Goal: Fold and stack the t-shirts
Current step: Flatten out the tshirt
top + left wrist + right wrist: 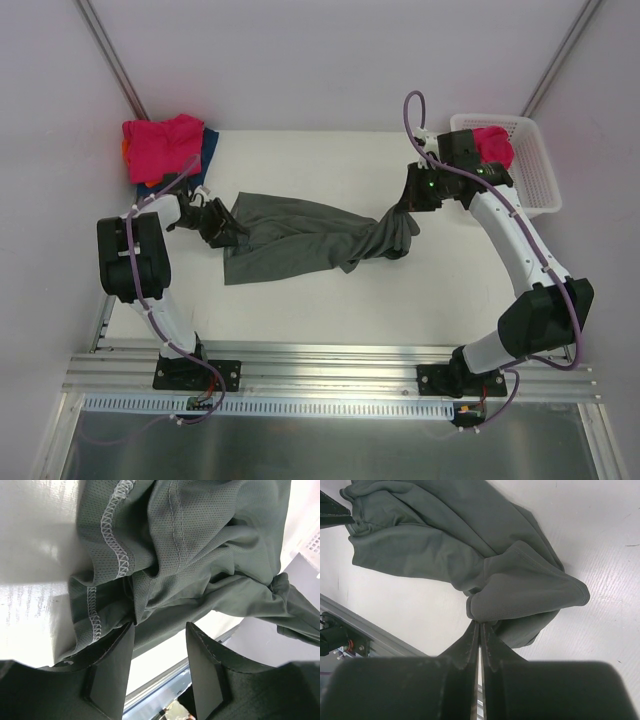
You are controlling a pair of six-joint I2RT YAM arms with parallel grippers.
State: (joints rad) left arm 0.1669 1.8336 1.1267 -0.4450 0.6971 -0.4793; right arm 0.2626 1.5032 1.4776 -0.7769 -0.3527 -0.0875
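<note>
grey shirt [300, 238]: spread left of basket [537, 175], twisted toward it
right gripper [479, 624]: fingers pressed together, pinching grey shirt end nearest basket
left gripper [160, 625]: fingers spread, at far end
pink shirt [496, 145]: in basket

1. The white table [300, 310] carries everything.
2. A dark grey t-shirt [300, 235] lies crumpled and stretched across its middle.
3. A pile of shirts [160, 145], pink on top of blue and orange, sits at its far left corner.
4. A white lattice basket [537, 172] stands at its far right corner.
</note>
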